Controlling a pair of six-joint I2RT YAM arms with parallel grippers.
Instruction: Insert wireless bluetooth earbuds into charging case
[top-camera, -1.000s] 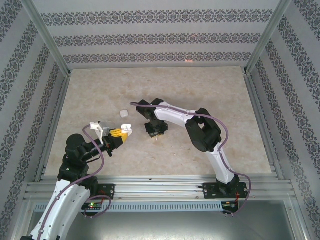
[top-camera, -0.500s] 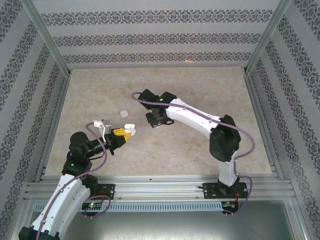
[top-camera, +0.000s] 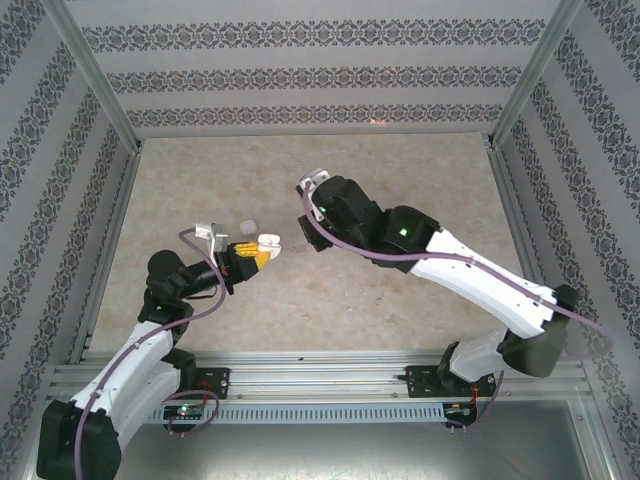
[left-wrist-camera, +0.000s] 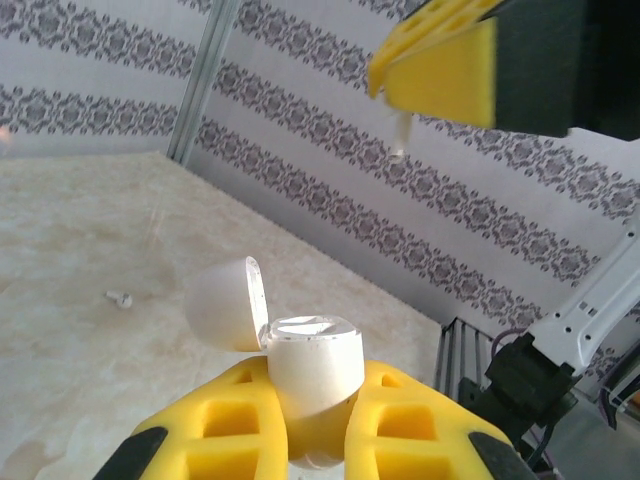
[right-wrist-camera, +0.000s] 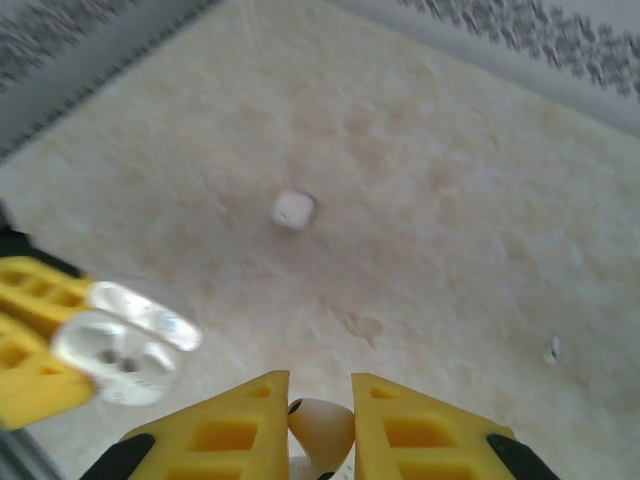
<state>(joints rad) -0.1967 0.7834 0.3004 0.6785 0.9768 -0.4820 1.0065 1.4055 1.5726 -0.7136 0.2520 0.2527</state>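
Left gripper (left-wrist-camera: 316, 435) clamped on the open case (left-wrist-camera: 314, 362), right gripper (right-wrist-camera: 320, 392) pinching an earbud (right-wrist-camera: 322, 427). Next, I reckon: line it up over the case, ease in.

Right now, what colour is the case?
White and glossy. The case shows best in the left wrist view.

Marbled table (top-camera: 200, 180) bears a white piece (top-camera: 247, 228) and an earbud (right-wrist-camera: 551, 350).

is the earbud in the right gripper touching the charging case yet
Apart. The left wrist view shows the earbud hanging from the right gripper, clear of the open charging case, with patterned wall visible between them.
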